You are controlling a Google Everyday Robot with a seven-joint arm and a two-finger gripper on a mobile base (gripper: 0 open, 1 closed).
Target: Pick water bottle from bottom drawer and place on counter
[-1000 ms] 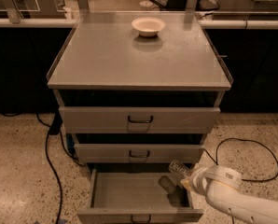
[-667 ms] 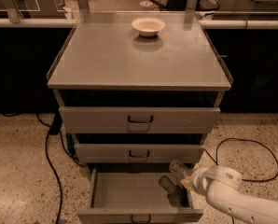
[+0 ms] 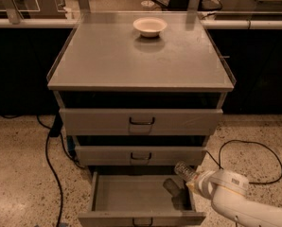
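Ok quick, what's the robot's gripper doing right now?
The gripper: closed on the water bottle, above the right back corner of the open bottom drawer.

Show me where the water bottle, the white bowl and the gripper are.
water bottle [image 3: 182, 170]: camera view, its clear ribbed body.
white bowl [image 3: 150, 26]: camera view, its inner hollow.
gripper [image 3: 192, 179]: camera view, its tip by the bottle, over the bottom drawer's [image 3: 131, 193] right side.

White hand [image 3: 192, 179] over grey bottom drawer [image 3: 131, 194]
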